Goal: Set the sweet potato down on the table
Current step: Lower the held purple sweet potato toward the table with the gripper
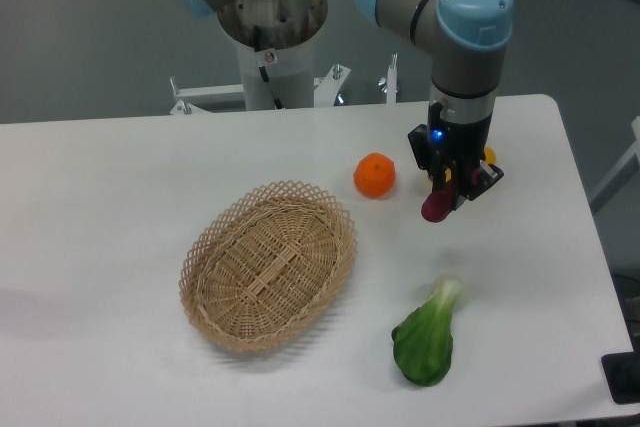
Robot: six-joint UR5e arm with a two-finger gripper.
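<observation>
The sweet potato (436, 206) is a small reddish-purple tuber, held in my gripper (446, 187) with its lower end sticking out below the fingers. The gripper is shut on it and hangs above the white table (100, 207), right of the round orange fruit (375, 174). The upper part of the tuber is hidden between the fingers. A bit of a yellow-orange object shows behind the gripper.
An oval wicker basket (269, 264) sits left of centre, with nothing in it. A green leafy vegetable (427, 339) lies near the front edge, below the gripper. The arm's base stands at the back of the table.
</observation>
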